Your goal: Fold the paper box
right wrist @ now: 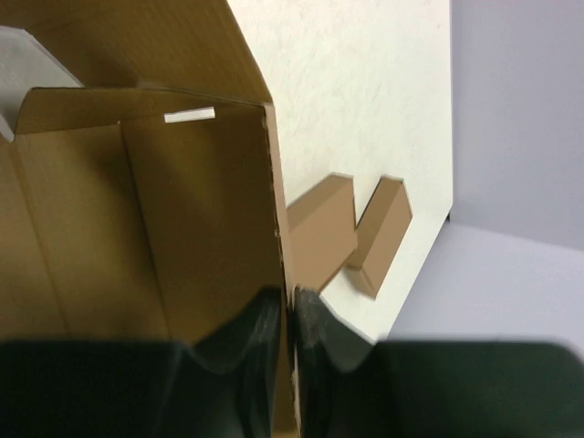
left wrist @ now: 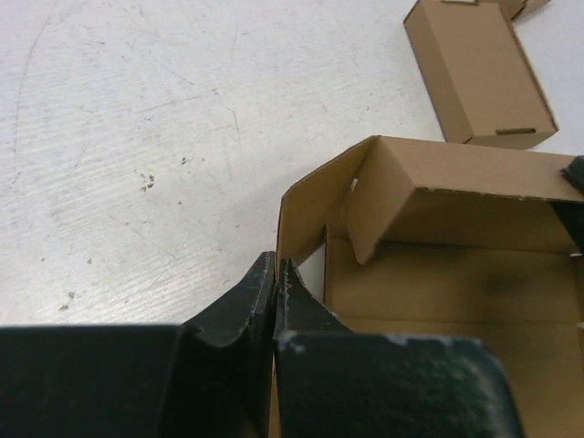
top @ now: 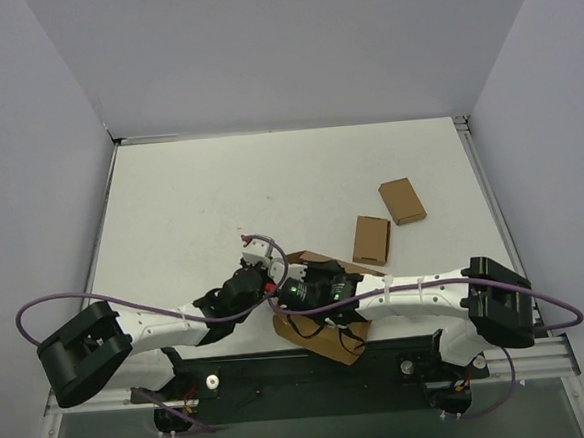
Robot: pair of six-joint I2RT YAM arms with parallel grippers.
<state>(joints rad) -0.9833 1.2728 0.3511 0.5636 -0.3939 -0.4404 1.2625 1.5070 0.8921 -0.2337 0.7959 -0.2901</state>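
In wrist cams | L end effector (left wrist: 276, 276) + R end effector (right wrist: 289, 308) | pinch paper box (left wrist: 456, 224)

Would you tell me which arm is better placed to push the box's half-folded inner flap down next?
Probably the left: the left fingers pinch the paper box wall right beside that flap, whereas the right fingers hold a wall farther from it.

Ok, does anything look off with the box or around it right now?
The paper box sits half-formed, its near corner overhanging the near edge of the table onto the black base plate. Inside, one corner flap leans inward, untucked. The left gripper and right gripper each pinch a wall. No tears visible.
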